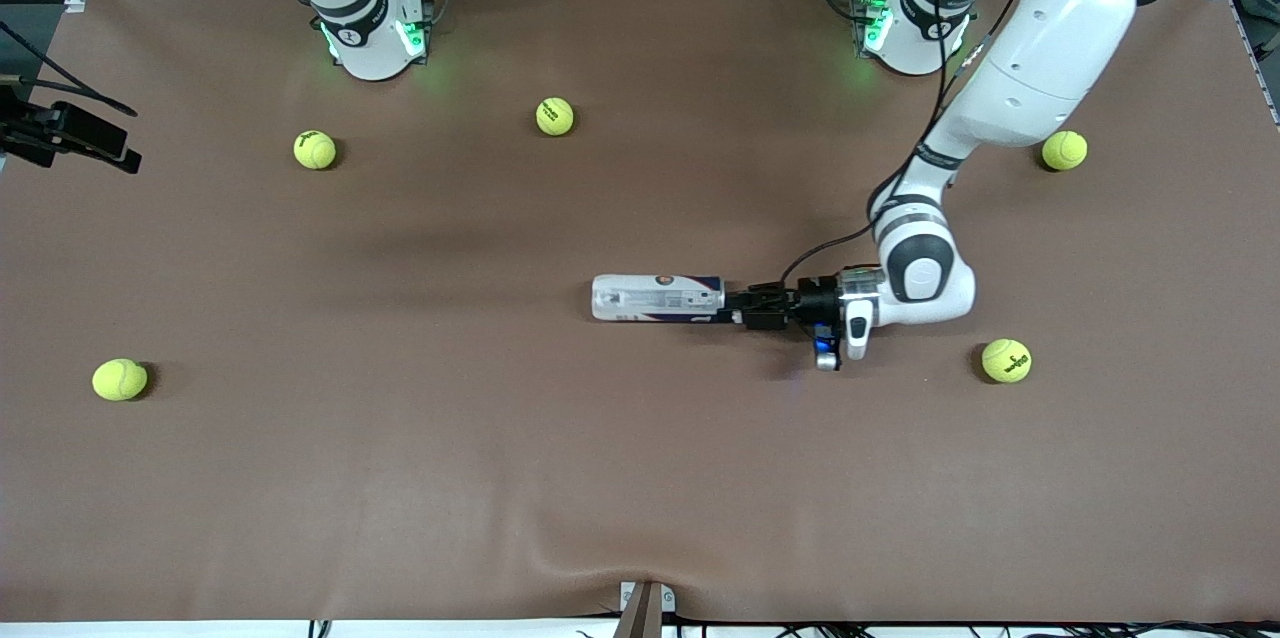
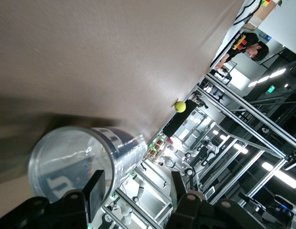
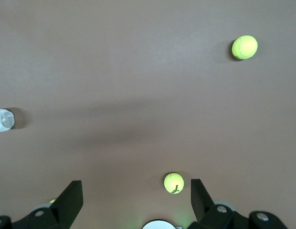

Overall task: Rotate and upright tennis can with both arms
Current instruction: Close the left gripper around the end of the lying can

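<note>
The tennis can (image 1: 657,298) lies on its side in the middle of the brown table (image 1: 640,478), its navy end toward the left arm's end. My left gripper (image 1: 738,307) is low at that navy end, level with the table, and open. In the left wrist view the can (image 2: 74,155) shows end-on, beside and partly in front of one finger (image 2: 96,191), not between the two; the left gripper (image 2: 137,183) is empty. My right gripper (image 3: 136,200) is open and empty, high over the table, at the left edge of the front view. The can's tip (image 3: 2,119) shows at the right wrist view's edge.
Several yellow-green tennis balls lie scattered: one (image 1: 1006,360) near the left arm's wrist, one (image 1: 1064,150) under its upper arm, two (image 1: 555,116) (image 1: 315,149) near the right arm's base, one (image 1: 120,379) toward the right arm's end. The right gripper (image 1: 70,133) juts in there.
</note>
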You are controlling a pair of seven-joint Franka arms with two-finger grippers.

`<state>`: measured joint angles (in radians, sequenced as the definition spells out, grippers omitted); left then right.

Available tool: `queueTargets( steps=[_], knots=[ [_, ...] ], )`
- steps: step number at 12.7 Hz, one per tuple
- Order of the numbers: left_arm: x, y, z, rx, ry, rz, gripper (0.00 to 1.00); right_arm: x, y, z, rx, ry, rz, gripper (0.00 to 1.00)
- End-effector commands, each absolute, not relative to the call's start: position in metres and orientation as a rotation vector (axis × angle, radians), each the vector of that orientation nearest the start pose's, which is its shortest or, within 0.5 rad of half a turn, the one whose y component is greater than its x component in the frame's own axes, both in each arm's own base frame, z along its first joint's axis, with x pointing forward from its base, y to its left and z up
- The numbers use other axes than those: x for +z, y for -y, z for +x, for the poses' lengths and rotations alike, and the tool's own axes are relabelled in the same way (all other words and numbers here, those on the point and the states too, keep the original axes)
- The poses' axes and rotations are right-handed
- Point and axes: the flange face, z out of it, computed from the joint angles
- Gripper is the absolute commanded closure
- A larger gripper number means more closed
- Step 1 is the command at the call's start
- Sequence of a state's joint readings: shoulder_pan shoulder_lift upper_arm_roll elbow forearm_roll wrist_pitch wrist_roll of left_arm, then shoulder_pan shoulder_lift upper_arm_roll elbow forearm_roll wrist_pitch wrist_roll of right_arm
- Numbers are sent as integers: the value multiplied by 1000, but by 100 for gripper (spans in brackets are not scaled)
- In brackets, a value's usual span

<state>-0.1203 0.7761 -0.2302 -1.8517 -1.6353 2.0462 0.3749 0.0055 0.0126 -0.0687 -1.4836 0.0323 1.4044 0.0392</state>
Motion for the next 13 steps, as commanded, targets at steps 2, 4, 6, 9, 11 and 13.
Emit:
queueTargets(
  steps=[2, 4, 6, 9, 11, 13],
  knots=[
    [113, 273, 559, -453, -616, 1718, 46, 661, 35, 533, 99, -190, -3085, 0],
    [113, 275, 560, -443, -621, 1729, 54, 659, 28, 530, 142, -170, -3090, 0],
    [120, 277, 568, -428, -611, 1725, 92, 659, 30, 531, 137, -175, -3084, 0],
    [142, 282, 586, -397, -583, 1716, 100, 660, 33, 531, 135, -184, -3088, 0],
    [160, 282, 599, -386, -579, 1712, 100, 661, 32, 530, 132, -181, -3088, 0],
    [195, 280, 619, -401, -589, 1728, 100, 660, 33, 531, 135, -184, -3088, 0]
  ],
)
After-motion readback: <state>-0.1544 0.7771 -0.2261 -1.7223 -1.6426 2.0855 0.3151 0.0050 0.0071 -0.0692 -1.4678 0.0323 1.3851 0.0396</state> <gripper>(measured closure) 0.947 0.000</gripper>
